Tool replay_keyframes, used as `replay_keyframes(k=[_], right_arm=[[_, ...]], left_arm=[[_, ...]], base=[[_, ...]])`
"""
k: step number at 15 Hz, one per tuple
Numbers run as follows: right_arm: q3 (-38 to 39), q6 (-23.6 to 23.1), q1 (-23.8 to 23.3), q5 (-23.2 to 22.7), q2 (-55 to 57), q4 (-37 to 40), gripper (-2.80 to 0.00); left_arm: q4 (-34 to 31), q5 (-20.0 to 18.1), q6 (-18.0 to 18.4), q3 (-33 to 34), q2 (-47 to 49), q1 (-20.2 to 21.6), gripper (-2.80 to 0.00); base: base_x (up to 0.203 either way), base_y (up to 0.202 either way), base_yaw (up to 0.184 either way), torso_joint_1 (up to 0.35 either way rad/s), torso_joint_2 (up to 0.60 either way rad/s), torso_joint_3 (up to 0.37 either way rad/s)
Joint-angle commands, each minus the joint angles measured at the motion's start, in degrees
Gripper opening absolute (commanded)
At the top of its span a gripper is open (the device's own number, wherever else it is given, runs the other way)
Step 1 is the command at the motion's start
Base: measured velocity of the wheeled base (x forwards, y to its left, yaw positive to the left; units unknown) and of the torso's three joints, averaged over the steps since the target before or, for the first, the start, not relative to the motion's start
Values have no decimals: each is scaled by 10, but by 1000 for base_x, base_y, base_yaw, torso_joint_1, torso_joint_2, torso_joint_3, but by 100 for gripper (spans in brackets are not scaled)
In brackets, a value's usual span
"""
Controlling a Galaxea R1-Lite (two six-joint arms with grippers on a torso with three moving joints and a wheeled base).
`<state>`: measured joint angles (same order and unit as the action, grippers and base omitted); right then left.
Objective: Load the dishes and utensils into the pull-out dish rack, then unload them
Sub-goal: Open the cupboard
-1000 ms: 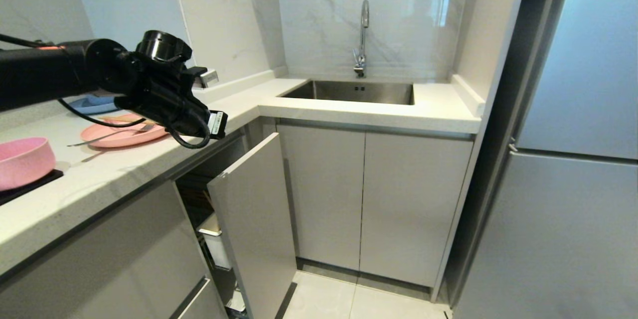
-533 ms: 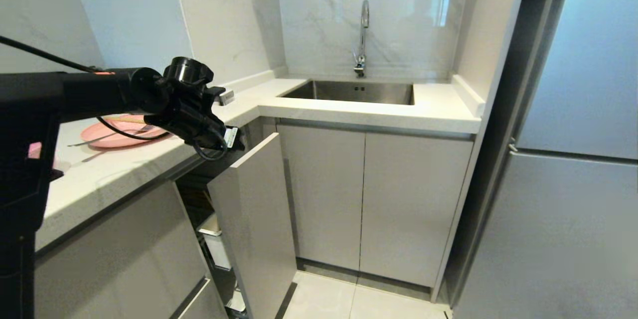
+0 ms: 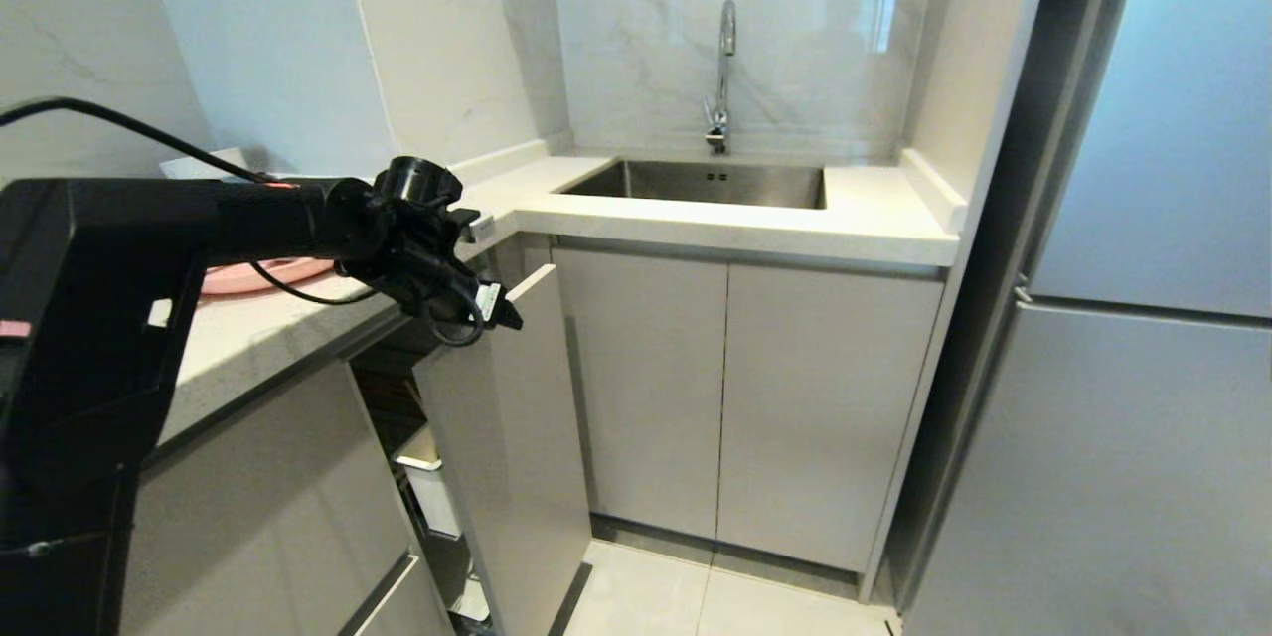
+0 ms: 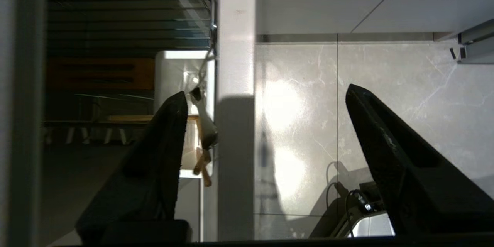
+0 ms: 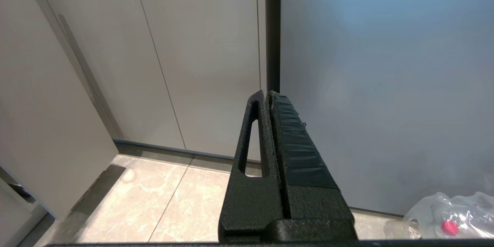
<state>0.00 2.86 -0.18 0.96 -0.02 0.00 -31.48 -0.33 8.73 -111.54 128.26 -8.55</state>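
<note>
Straddling the top edge of the pulled-out cabinet front, the left tool has its fingers spread apart, holding nothing. Behind that front sits the pull-out dish rack. The pink oval plate lies on the worktop. The right tool hangs pressed together.

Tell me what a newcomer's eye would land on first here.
The black left gripper hangs open-jawed over the top edge of the narrow grey pull-out cabinet front. Behind that front sits the chrome wire dish rack with its white plastic utensil caddy. A flat pink oval plate lies on the white counter.
</note>
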Motion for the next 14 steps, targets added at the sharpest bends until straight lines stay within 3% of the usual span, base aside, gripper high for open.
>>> replay_keyframes(k=[1, 7, 14], right_arm=[[1, 0, 0, 0, 0, 0, -280], [1, 0, 0, 0, 0, 0, -280], [1, 0, 0, 0, 0, 1, -280]], left_arm=[[-1, 0, 0, 0, 13, -3, 0], [4, 0, -4, -1, 31, -15, 0], [1, 1, -41, 0, 28, -44, 0]], base=[[0, 0, 0, 0, 0, 0], [0, 0, 0, 0, 0, 0], [0, 0, 0, 0, 0, 0]])
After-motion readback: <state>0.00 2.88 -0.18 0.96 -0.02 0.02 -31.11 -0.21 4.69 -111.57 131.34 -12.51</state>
